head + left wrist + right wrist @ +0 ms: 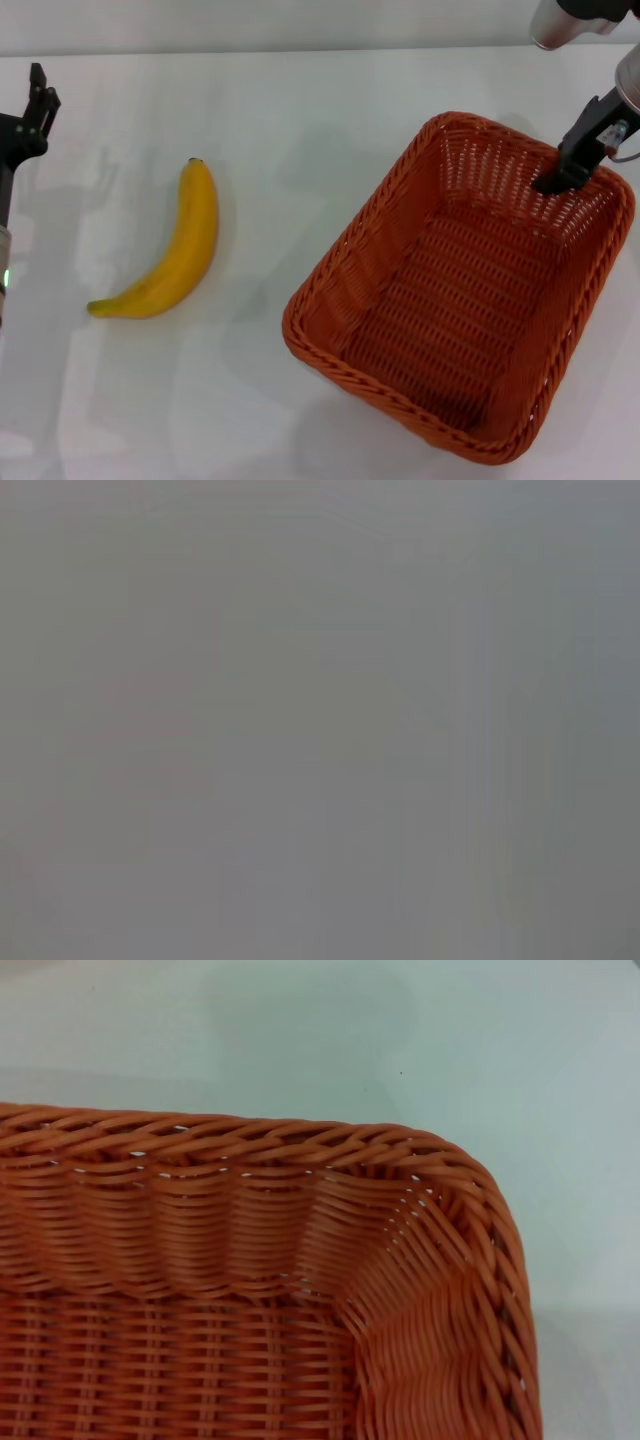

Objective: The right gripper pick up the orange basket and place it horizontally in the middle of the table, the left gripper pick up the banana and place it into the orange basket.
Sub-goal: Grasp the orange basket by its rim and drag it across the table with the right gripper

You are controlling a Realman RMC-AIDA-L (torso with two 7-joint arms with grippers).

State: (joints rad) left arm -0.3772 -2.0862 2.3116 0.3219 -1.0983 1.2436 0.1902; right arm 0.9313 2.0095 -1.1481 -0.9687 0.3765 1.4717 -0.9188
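The orange basket (455,290) rests on the white table (300,110) at the right, turned diagonally, with nothing inside it. My right gripper (553,183) reaches down from the top right to the basket's far rim, its black tip just inside the wall. The right wrist view looks down on one rounded corner of the basket (300,1260) and the table beyond it. The yellow banana (172,250) lies on the table to the left of the basket, apart from it, its dark tip pointing away. My left gripper (40,98) is parked at the far left edge, well clear of the banana.
Bare white tabletop lies between the banana and the basket and along the front edge. The left wrist view shows only a plain grey surface (320,720).
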